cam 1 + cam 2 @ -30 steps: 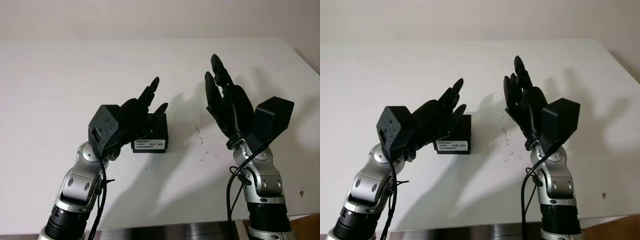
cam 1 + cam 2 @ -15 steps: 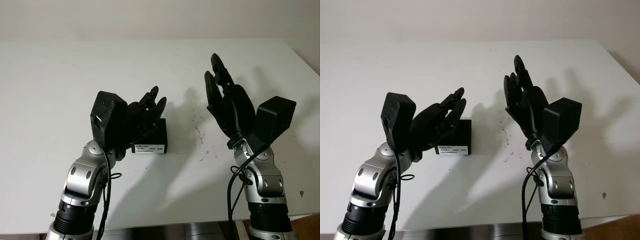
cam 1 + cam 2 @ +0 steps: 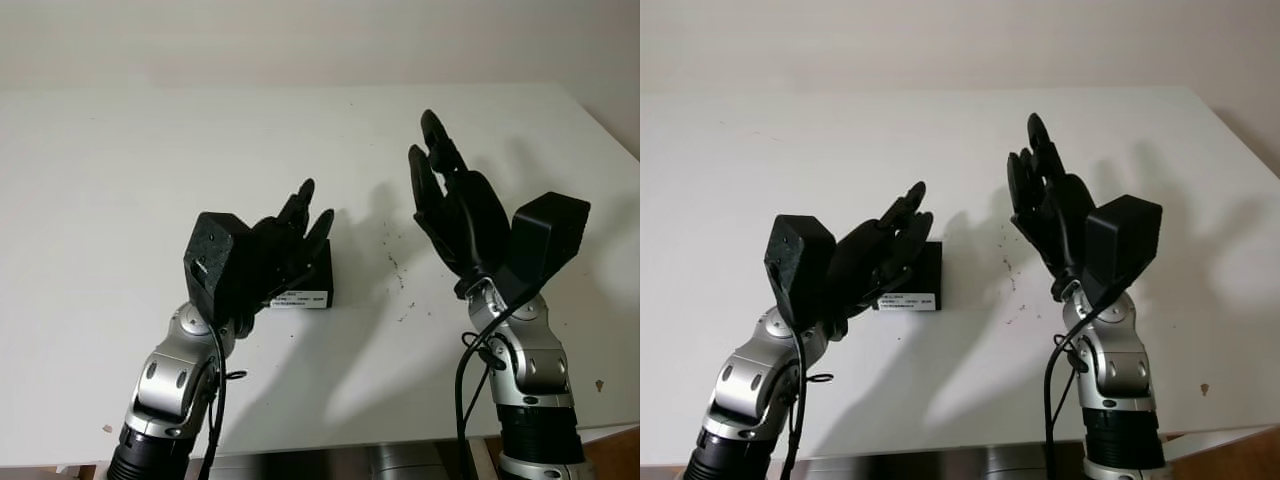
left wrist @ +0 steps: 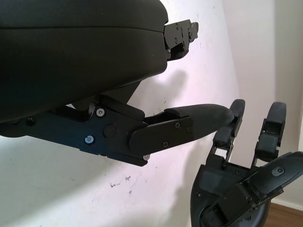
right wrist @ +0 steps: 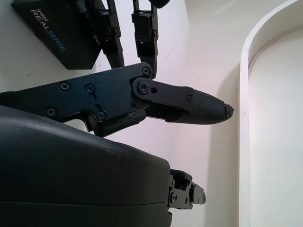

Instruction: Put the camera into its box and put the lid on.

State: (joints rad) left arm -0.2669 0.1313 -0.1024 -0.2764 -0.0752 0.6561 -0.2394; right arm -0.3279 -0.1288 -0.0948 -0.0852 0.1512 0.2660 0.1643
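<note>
A small black box (image 3: pixel 308 284) with a white label on its front side stands on the white table (image 3: pixel 120 180), a little left of the middle. Its top, printed "intel REALSENSE", is on and closed (image 5: pixel 56 37). My left hand (image 3: pixel 303 222) is open and hangs just above the box's near left side, hiding part of it and holding nothing. My right hand (image 3: pixel 437 165) is open and raised upright over the table, well to the right of the box. The left wrist view looks across at the right hand (image 4: pixel 248 175).
A few dark specks (image 3: pixel 400 281) mark the table between the box and the right hand. The table's right edge (image 3: pixel 612 125) runs close behind the right arm, and its front edge (image 3: pixel 350 440) lies near the arms' bases.
My left hand has lowered toward the box, with its wrist turning more upright. The box and the right hand have stayed in place.
</note>
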